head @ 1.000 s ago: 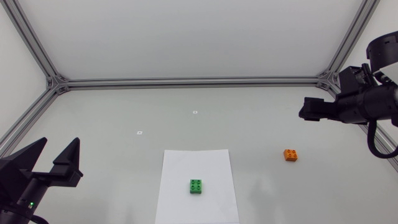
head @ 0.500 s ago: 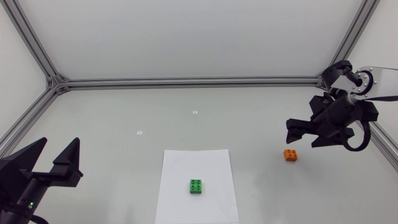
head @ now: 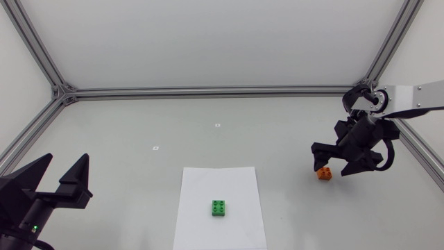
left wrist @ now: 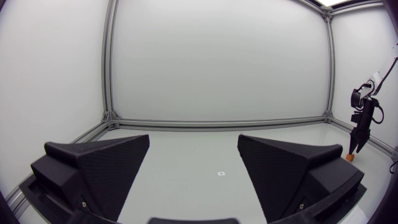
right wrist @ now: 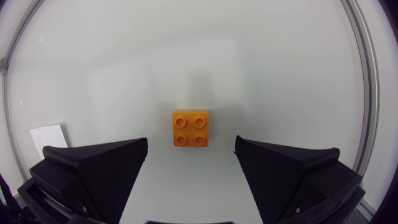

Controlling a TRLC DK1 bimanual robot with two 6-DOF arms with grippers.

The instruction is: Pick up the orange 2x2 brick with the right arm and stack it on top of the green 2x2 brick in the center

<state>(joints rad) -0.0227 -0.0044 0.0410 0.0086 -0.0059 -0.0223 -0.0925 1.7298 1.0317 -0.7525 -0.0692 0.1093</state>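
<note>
Right claw [head: 333, 161] is spread wide with nothing in it, hanging over the orange brick [right wrist: 190, 128]. In the wrist view the brick sits studs up on the table [head: 139, 132], centred across the gap but a little ahead of the fingertips, toward 12 o'clock, and touching neither finger. Its side faces look square to the finger line, so you shouldn't need any wrist roll. Nudge the claw forward until the brick is level with the finger pads, then drop straight down. Don't close early: the wedges should land on the two flat side walls, below the studs, or the brick will likely tip or squirt out. Close evenly so neither finger shoves it sideways first. Lift well clear of the table before you traverse. The target is the green brick [head: 219, 207], which sits on the white sheet [head: 201, 187] at about 8 o'clock from the orange one in the head view, well apart from it. It looks square, so you shouldn't need a yaw trim before you press the studs home. Left claw [left wrist: 193, 143] is parked with its fingers apart at the table's near-left corner, out of your path.
</note>
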